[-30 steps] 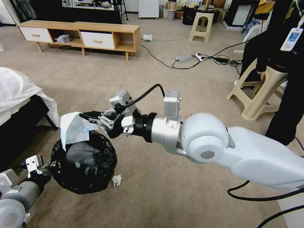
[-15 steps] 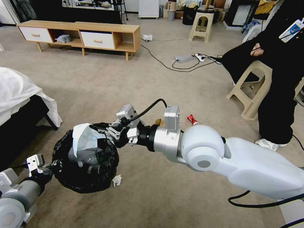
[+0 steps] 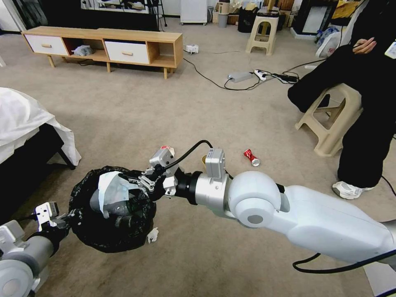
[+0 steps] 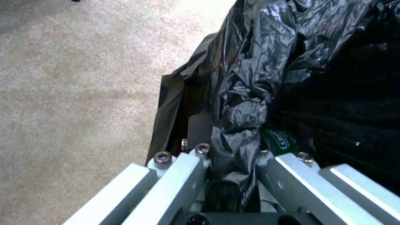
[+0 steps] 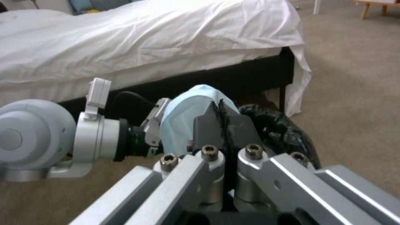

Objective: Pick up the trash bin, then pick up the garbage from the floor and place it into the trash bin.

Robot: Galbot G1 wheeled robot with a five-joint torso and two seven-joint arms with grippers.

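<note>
The trash bin [image 3: 109, 231], lined with a crinkled black bag, hangs just above the carpet at the lower left. My left gripper [image 3: 62, 220] is shut on its rim, and the bag [image 4: 246, 93] is pinched between its fingers. My right gripper [image 3: 131, 180] is shut on a pale blue face mask above the bin's mouth; its fingers [image 5: 208, 123] press the mask [image 5: 183, 118]. Inside the bin lies a green-labelled bottle [image 4: 280, 141]. A crushed red can [image 3: 250, 157] and a small white tissue [image 3: 152, 235] lie on the carpet.
A bed [image 3: 24, 119] with a white sheet stands at the left. A person sits on a beige stool [image 3: 330, 123] at the right. Cables and a power strip [image 3: 255, 76] lie beyond, with a wooden cabinet [image 3: 103, 43] at the back.
My right gripper has come down with the mask but is still above the bin. The arm's drop has uncovered the red can. The person has sat on the stool.
</note>
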